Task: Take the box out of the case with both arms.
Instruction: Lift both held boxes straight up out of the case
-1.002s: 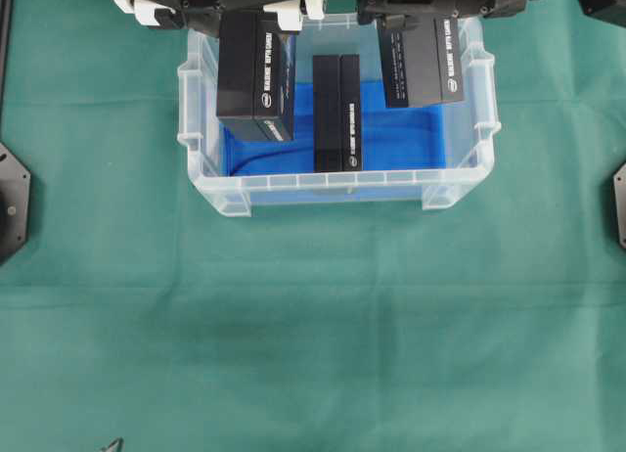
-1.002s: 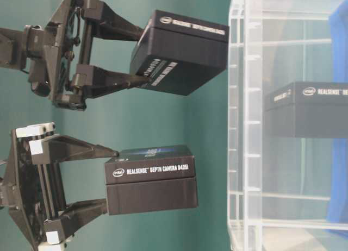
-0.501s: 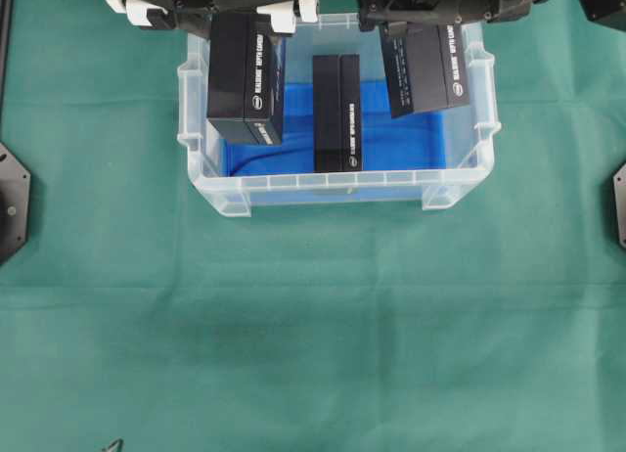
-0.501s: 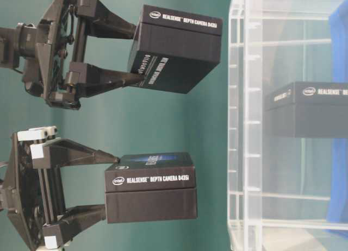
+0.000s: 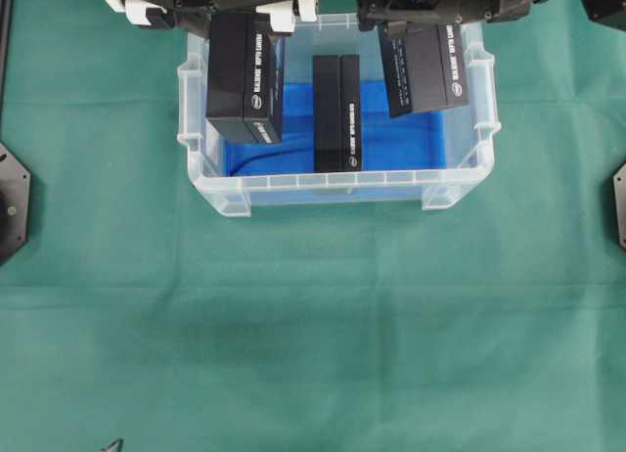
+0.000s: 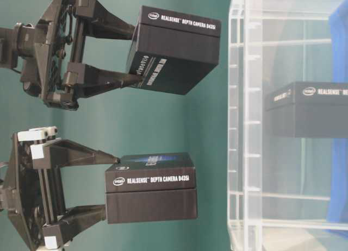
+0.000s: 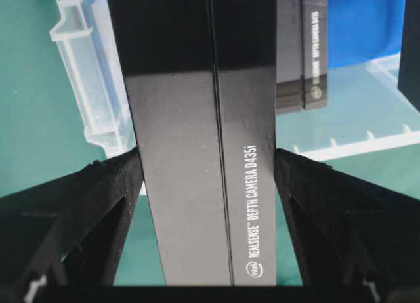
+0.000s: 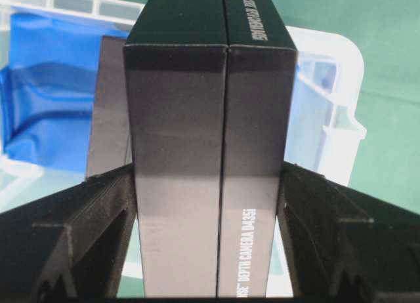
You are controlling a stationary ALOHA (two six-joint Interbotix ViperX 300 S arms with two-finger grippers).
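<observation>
Left box (image 5: 245,75) shifted left, both end effectors pinching boxes, third box (image 5: 337,112) in case (image 5: 337,185)

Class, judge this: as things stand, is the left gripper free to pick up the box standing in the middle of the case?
Probably not: the left gripper is already shut on its own box; the middle box stands otherwise unobstructed.

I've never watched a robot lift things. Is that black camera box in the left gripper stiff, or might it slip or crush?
The RealSense camera box probably stays stiff: its edges look straight and undented between the left gripper fingers. Its glossy sides could be somewhat slippery. It hangs level in the table-level view, so it seems fairly light for its size.
</observation>
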